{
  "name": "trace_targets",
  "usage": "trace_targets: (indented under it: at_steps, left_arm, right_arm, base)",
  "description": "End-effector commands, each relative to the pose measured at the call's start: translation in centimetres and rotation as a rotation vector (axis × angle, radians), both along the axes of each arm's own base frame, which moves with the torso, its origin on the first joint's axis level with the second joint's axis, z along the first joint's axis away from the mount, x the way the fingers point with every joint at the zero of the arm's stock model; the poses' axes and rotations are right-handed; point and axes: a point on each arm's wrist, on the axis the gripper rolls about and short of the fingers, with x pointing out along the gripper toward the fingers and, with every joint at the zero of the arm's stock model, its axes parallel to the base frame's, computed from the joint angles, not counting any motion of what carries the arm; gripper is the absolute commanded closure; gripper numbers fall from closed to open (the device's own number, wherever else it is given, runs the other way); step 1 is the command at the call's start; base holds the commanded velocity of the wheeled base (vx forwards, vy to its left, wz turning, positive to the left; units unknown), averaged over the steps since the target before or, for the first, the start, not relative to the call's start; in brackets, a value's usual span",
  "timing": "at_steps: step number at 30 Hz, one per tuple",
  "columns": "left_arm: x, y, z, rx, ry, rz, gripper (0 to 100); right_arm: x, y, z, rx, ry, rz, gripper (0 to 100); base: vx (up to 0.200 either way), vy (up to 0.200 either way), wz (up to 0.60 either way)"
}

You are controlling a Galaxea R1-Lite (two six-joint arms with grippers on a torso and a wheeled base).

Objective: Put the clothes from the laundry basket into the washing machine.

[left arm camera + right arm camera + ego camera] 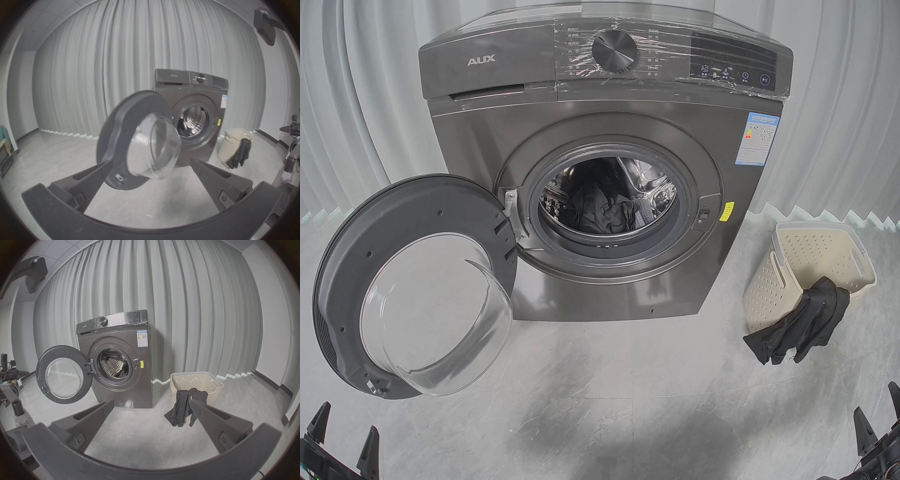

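The grey washing machine [600,156] stands ahead with its round door [419,287] swung wide to the left. Dark clothes [606,209] lie inside the drum. To the machine's right sits a cream laundry basket [850,250]; a black garment [806,322] hangs over its front rim down to the floor. My left gripper [344,437] is open, low at the near left, well short of the door. My right gripper [878,415] is open at the near right, short of the basket. The machine [115,362], basket [200,382] and garment [182,407] lie beyond the right gripper's fingers [215,421].
Pale pleated curtains [850,125] hang behind the machine. Bare grey floor [625,387] stretches between me and the machine. The open door [137,140] juts out over the floor on the left. A piece of equipment [293,140] stands at the room's side.
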Motion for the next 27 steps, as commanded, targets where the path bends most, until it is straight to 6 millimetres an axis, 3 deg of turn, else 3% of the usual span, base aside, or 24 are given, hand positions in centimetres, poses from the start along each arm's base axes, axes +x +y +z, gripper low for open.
trace_targets:
  at_steps: [1,6,13,14,16,17,18,19,20,24,27]
  left_arm:
    - [0.05,-0.05,-0.66,-0.003,0.020,-0.025,0]
    - [0.05,-0.02,-0.61,-0.015,0.015,-0.013,0]
    - [0.05,-0.02,-0.61,-0.017,0.015,-0.013,0]
    - [0.05,-0.02,-0.61,-0.018,0.015,-0.013,0]
    - [0.05,-0.02,-0.61,-0.018,0.015,-0.013,0]
    - [0.05,-0.02,-0.61,-0.018,0.015,-0.013,0]
    - [0.05,-0.02,-0.61,-0.020,0.015,-0.011,0]
    - [0.05,-0.02,-0.61,-0.023,0.015,-0.011,0]
    - [0.05,-0.02,-0.61,-0.026,0.015,-0.012,0]
    - [0.05,-0.02,-0.61,-0.025,0.015,-0.012,0]
    - [0.05,-0.02,-0.63,-0.015,0.017,-0.013,0]
  right_arm:
    - [-0.01,0.00,-0.02,0.006,-0.002,-0.001,0]
    - [-0.07,-0.37,0.00,0.007,0.002,-0.158,0]
    - [0.00,-0.25,0.07,-0.059,-0.008,-0.110,0]
    - [-0.01,-0.23,0.01,-0.038,-0.001,-0.099,0]
    - [-0.05,0.35,-0.01,-0.055,-0.008,0.159,0]
    - [-0.08,0.36,0.02,-0.059,0.001,0.159,0]
    - [-0.09,0.31,0.04,-0.055,0.005,0.135,0]
    - [-0.04,-0.19,-0.13,-0.030,0.053,-0.098,0]
    - [-0.08,-0.42,-0.22,0.002,0.063,-0.199,0]
    - [-0.04,-0.08,-0.62,-0.034,0.061,-0.031,0]
    - [-0.03,-0.06,-0.65,-0.026,0.056,-0.021,0]
  base:
    - [0.000,-0.200,0.00]
    - [0.000,-0.080,0.00]
    - [0.000,0.000,0.00]
    - [0.000,0.000,0.00]
    - [0.000,0.000,0.00]
    - [0.000,0.000,0.00]
    - [0.000,0.000,0.00]
    - [0.000,0.000,0.00]
    - [0.000,0.000,0.00]
    - [0.000,0.000,0.00]
    - [0.000,-0.067,0.00]
